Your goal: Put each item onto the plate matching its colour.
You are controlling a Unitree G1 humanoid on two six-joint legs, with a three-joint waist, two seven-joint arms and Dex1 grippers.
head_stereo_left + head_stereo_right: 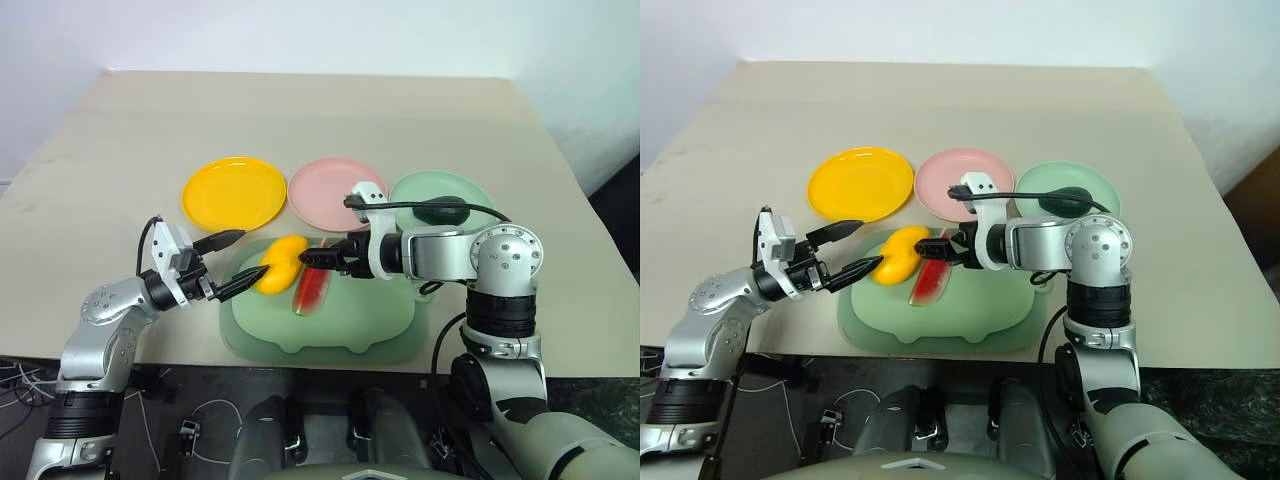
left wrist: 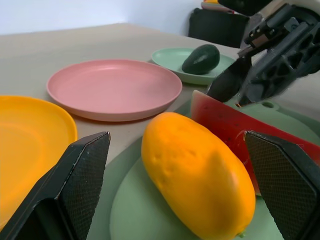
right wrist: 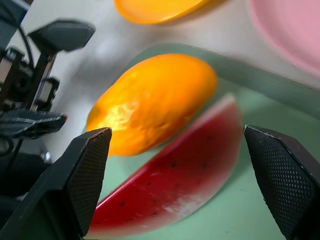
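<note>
My left gripper [image 1: 228,264] and right gripper [image 1: 318,258] flank the mango [image 1: 281,263] and watermelon [image 1: 312,290] on the mat [image 1: 380,325], jaws fully open, empty. Avocado [image 1: 441,211] sits on its green plate [image 1: 415,190]; I judge two pickups imminent.

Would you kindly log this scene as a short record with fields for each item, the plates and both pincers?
mango: on the green mat, beside the watermelon wedge
watermelon wedge: on the mat, not yet on a plate
avocado: on the mint green plate
yellow plate: bare
pink plate: bare
left pincer: open, flanking the mango
right pincer: open, over the watermelon wedge
</note>
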